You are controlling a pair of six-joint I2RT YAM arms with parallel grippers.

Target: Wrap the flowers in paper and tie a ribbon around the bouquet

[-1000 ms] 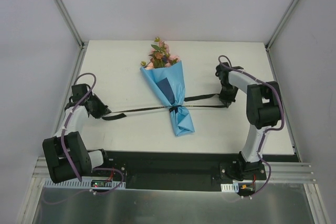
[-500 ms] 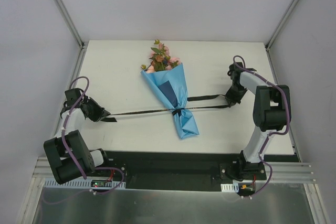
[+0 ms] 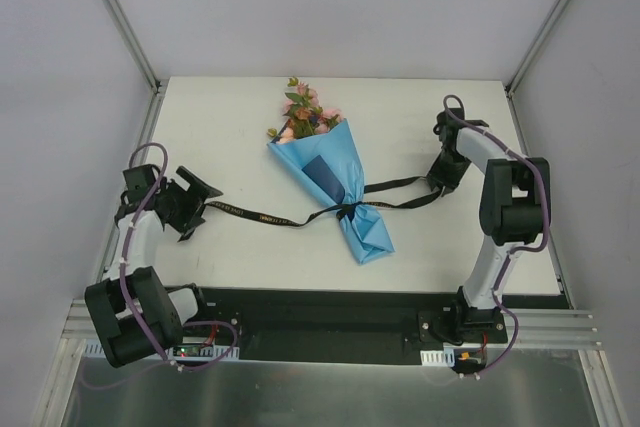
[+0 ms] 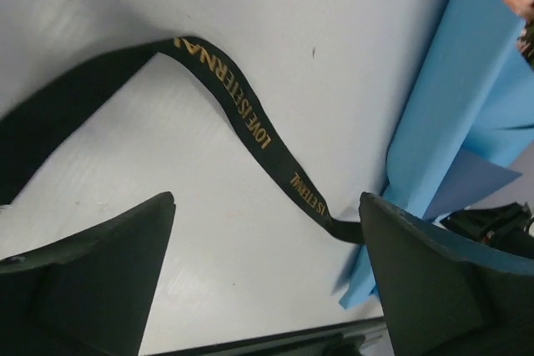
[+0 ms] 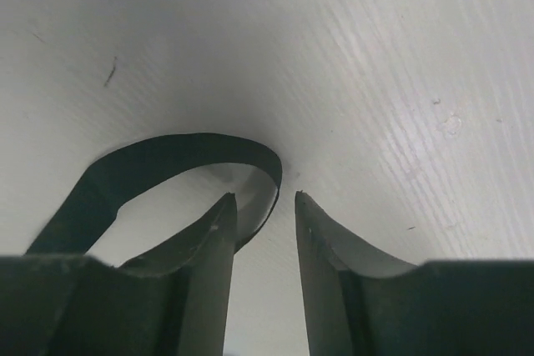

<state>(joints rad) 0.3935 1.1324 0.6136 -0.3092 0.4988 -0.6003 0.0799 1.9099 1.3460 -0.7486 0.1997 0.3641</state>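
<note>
The bouquet [image 3: 335, 182] lies mid-table: a light blue paper [image 3: 372, 235] cone with the pink and orange flowers [image 3: 303, 114] at its far end. The black ribbon [image 3: 270, 217] is knotted around the cone's narrow part and trails slack to both sides. My left gripper [image 3: 203, 209] stands wide open at the ribbon's left end. In the left wrist view the gripper [image 4: 267, 198] has bare table in its gap, and the gold-lettered ribbon [image 4: 250, 114] runs towards the paper [image 4: 450, 122]. My right gripper [image 3: 438, 185] is open. In the right wrist view the ribbon [image 5: 183, 149] curls loosely past this gripper [image 5: 264, 197].
The white table [image 3: 240, 137] is bounded by a black rail [image 3: 330, 309] along the near edge, where both arm bases sit. Metal frame posts [image 3: 120, 17] rise at the back corners. Grey walls close in left, right and behind.
Both grippers were shut on the taut ribbon ends and have let go. The ribbon has gone slack. The cone's narrow tip has swung a little to the right.
</note>
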